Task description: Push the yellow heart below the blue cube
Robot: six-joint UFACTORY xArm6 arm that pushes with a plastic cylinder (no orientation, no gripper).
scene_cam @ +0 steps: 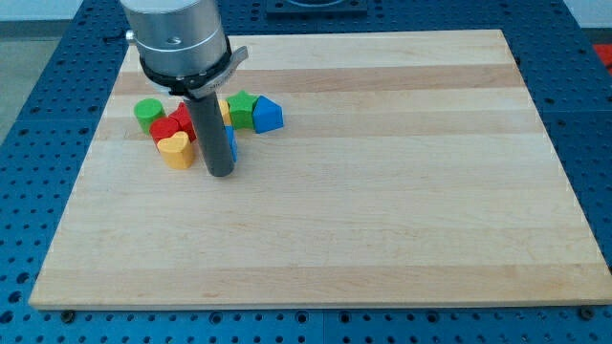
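Observation:
The yellow heart lies on the wooden board at the view's left. My tip rests on the board just to the right of the heart and a little below it. A blue block shows as a sliver behind the rod, mostly hidden. A second blue block, wedge-like, sits up and to the right of the rod. Two red blocks lie just above the heart.
A green cylinder stands at the cluster's upper left. A green block sits beside the blue wedge. A yellow block peeks out behind the rod. The arm's grey body hangs over the cluster's top.

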